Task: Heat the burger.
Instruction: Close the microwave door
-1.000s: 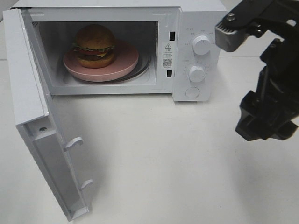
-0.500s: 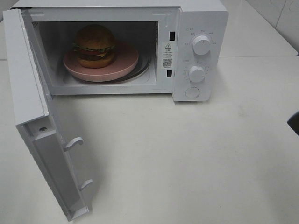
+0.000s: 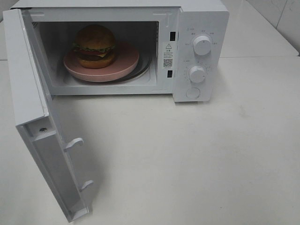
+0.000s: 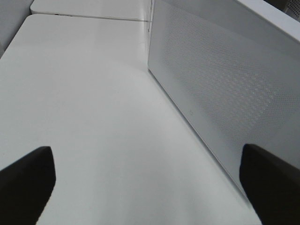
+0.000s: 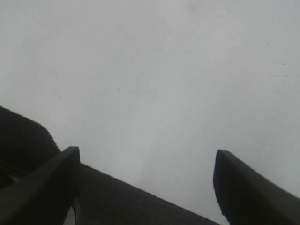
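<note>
The burger (image 3: 95,45), with its glossy brown bun, lettuce and patty, sits on a round pink plate (image 3: 127,63) inside the white microwave (image 3: 201,18). The microwave door (image 3: 28,93) stands wide open toward the front left. Neither arm shows in the exterior high view. My left gripper (image 4: 150,187) is open above the white table, beside the dotted outer face of the door (image 4: 220,89). My right gripper (image 5: 145,183) is open too, with only bare table between its dark fingers (image 5: 56,187).
Two round knobs (image 3: 202,45) (image 3: 197,74) and a round button (image 3: 192,93) sit on the microwave's right panel. The white table (image 3: 187,164) spreads in front of the microwave and to its right. A table seam runs behind.
The right arm, which stood at the right of the exterior view a second ago, has drawn off to the right and out of that view. The burger, plate and door have not moved.
</note>
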You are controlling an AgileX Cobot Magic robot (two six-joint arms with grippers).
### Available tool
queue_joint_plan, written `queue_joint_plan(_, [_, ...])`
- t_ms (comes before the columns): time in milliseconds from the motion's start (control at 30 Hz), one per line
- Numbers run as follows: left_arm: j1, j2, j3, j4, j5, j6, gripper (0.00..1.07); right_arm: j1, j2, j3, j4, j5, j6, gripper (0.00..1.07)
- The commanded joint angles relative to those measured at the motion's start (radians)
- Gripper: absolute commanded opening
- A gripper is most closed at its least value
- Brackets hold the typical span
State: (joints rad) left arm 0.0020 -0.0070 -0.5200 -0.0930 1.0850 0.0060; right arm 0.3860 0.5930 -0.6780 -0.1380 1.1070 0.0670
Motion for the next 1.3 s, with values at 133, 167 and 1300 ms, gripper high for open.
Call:
queue_joint_plan(133, [-0.005, -0.015, 0.002, -0.001, -0.014, 0.000, 1.00, -0.109, -0.172, 0.073, -0.003, -0.065, 0.007, 0.76])
queue_joint_plan(167, [-0.005, -0.015, 0.002, -0.001, -0.014, 0.000, 1.00, -0.134, -0.230, 0.103, 0.007, -0.081, 0.007, 0.76])
queue_joint_plan(1300, [-0.004, -0.015, 0.002, -0.001, -0.014, 0.000, 1.00, -0.323, -0.623, 0.180, 0.050, -0.113, 0.003, 0.74])
